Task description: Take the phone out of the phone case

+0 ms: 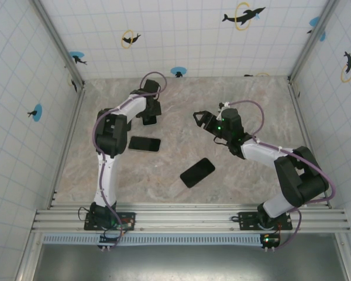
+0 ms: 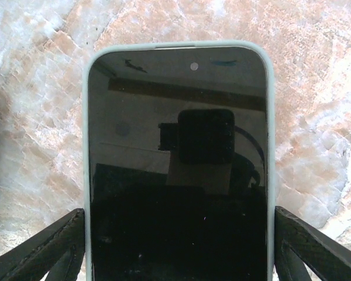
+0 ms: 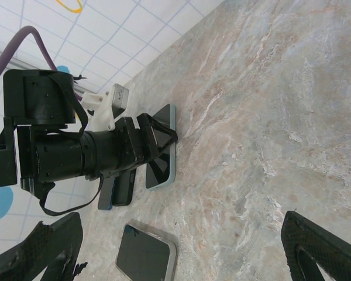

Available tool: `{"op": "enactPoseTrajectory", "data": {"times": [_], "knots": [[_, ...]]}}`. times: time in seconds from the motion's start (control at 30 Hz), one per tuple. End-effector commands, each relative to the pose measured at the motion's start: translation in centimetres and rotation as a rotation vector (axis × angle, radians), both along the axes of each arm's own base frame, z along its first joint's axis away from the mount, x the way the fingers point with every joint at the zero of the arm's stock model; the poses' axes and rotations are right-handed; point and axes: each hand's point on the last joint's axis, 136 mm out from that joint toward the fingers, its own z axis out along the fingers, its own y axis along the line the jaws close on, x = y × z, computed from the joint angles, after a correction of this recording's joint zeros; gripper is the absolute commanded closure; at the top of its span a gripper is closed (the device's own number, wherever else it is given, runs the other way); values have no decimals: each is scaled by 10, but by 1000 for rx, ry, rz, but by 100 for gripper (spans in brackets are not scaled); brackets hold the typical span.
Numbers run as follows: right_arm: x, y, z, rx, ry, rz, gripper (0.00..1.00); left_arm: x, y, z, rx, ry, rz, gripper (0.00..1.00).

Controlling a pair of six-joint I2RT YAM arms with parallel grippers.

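A phone [image 2: 175, 146] with a dark screen lies face up on the marble table, inside a pale blue-grey phone case [image 2: 175, 44]. My left gripper [image 2: 179, 209] straddles its lower half, and both black fingers [image 2: 47, 252] rest against the case's long sides. From above, that gripper [image 1: 149, 117] sits at the back left of the table. In the right wrist view the same cased phone [image 3: 162, 164] lies flat under the left arm's fingers. My right gripper [image 1: 197, 119] hovers open mid-table with nothing between its fingers [image 3: 322, 246], pointing toward the left one.
A dark phone [image 1: 144, 143] lies just left of the left gripper, showing a blue edge [image 3: 114, 190]. Another phone in a grey case [image 1: 197, 172] lies mid-table, nearer the arms. Tiled walls enclose the table [image 1: 251, 105] on three sides.
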Motion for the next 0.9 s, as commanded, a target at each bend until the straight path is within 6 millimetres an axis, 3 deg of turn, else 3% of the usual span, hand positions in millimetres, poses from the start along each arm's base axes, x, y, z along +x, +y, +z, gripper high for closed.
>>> {"op": "enactPoseTrajectory", "data": {"times": [0.0,0.07,0.13,0.2,0.4,0.5,0.67,0.7,0.87], "knots": [[-2,-5,14,27,-40,-9,11,-50,6,-42,-1,205,-20,28],[-2,-8,13,27,-39,-15,11,-52,9,-47,-16,216,-8,33],[-2,-8,14,31,-40,-15,11,-49,10,-32,-33,184,-1,36],[-2,-8,14,30,-42,-14,11,-49,15,-33,-39,187,12,36],[-2,-7,12,34,-38,-13,11,-48,20,-32,-35,190,14,22],[-2,-8,12,33,-36,-12,11,-48,20,-34,-49,195,16,20],[-3,-9,13,36,-37,-16,11,-48,21,-40,-55,209,20,21],[-3,-9,14,36,-38,-16,11,-52,23,-55,-45,243,22,21],[-2,-11,14,38,-38,-21,11,-52,21,-63,-56,251,19,22]]}}
